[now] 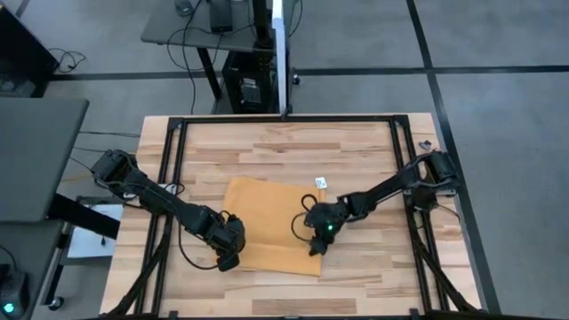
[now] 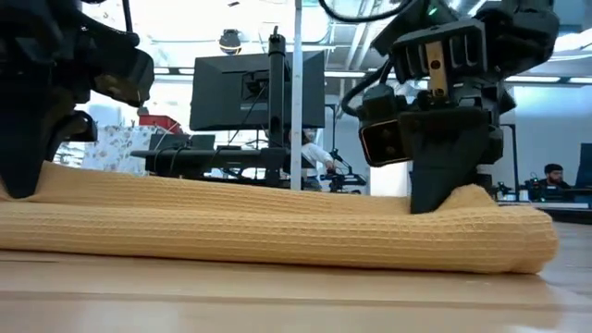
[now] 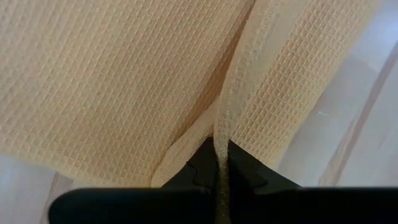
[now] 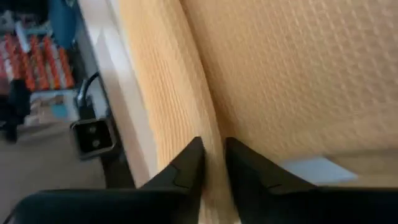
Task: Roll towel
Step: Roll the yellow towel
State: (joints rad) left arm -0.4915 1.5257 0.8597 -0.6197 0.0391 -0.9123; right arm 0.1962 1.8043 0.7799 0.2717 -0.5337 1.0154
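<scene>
The towel (image 1: 271, 222) is lying flat on the wooden bench (image 1: 356, 151), its near edge doubled over into a low fold. The white tag (image 1: 320, 182) is showing at the far right corner, beyond the right tool; the overhead and right wrist views are showing it.

The left tool (image 1: 228, 260) is sitting at the towel's near left corner. The left wrist view is showing what the overhead cannot: the fingers (image 3: 239, 171) are closed on a stitched hem pinched upright between them.

The right tool (image 1: 316, 246) is sitting at the near right part of the towel. The right wrist view is showing its fingers (image 4: 189, 165) pressed narrowly together on a raised ridge of cloth, with the bench edge lying beside that tool.

The table-level view is adding the profile: the folded edge is forming a long, low hump (image 2: 277, 227) running between the two tools, with each tool planted on the cloth at its own end. A monitor (image 2: 257, 91) is standing in the room behind.
</scene>
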